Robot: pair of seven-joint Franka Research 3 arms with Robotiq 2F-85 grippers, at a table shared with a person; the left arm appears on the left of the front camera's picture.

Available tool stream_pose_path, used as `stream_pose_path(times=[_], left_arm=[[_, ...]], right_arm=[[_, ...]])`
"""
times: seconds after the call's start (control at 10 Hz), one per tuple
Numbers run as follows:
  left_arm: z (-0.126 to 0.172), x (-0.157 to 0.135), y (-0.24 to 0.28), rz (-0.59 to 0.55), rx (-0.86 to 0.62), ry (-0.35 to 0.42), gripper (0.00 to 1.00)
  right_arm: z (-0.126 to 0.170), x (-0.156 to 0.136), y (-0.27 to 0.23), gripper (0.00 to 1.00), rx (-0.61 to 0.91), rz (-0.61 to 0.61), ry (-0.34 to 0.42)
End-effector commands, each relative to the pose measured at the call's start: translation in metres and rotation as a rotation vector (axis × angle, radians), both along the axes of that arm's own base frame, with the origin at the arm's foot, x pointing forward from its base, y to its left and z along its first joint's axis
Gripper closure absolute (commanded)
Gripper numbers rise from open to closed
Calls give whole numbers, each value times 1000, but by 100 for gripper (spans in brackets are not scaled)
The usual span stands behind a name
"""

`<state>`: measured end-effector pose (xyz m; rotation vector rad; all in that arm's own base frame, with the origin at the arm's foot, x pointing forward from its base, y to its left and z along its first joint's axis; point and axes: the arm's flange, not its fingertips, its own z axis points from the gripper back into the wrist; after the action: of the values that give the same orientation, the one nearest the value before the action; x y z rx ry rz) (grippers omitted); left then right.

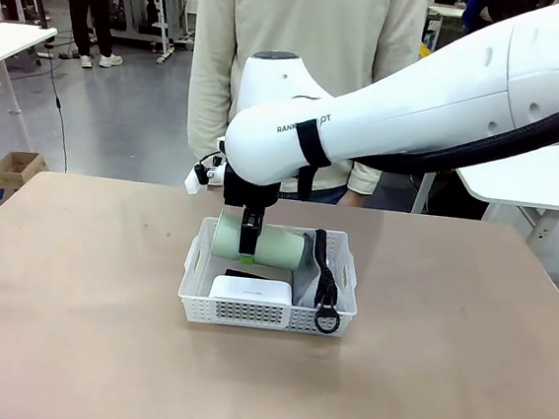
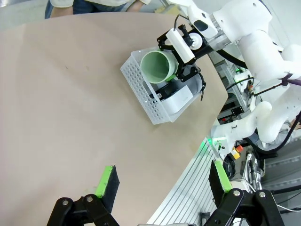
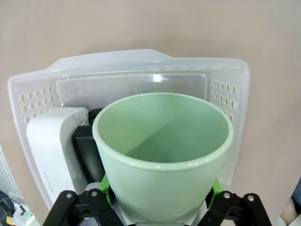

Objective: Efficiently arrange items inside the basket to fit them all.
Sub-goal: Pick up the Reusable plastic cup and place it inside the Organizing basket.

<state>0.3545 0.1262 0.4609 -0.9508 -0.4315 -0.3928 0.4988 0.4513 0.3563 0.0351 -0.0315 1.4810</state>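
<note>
The right gripper (image 1: 248, 234) is clamped on the cup (image 1: 257, 242), its green pads pressed to opposite sides of the cup's wall. It holds the cup on its side over the far half of the basket (image 1: 268, 312), low among the contents; whether the cup rests on anything I cannot tell. Laying it down rather than standing it likely keeps it within the space left behind the other items.

In the basket, the white block (image 1: 251, 290) sits at the near wall, the stapler (image 3: 89, 153) lies dark beside it under the cup, and a black strap (image 1: 324, 278) runs along one side, its ring at the near rim. The pouch itself is hard to make out.

The left gripper (image 2: 162, 186) hangs well away over bare table (image 2: 70, 94), fingers spread apart and empty, leaving the basket to the other arm.
</note>
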Motion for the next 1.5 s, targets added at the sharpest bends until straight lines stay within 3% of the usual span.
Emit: stream_pose_path(times=[0.0,0.4,0.5,0.6,1.2,1.4], left_arm=[[1,-3,0,-1,-3,-1,0],[1,-3,0,-1,-3,-1,0],[1,-3,0,-1,-3,-1,0],[1,-3,0,-1,-3,-1,0],[1,-3,0,-1,-3,-1,0],[1,-3,0,-1,-3,-1,0]], right_arm=[[4,4,10,13,-32,-7,-37],[3,3,10,13,-59,-5,-57],[3,3,9,3,-58,-2,-56],[2,2,10,0,-63,14,-63],[3,0,8,0,-52,24,-84],[23,-7,-3,0,-32,13,-109]])
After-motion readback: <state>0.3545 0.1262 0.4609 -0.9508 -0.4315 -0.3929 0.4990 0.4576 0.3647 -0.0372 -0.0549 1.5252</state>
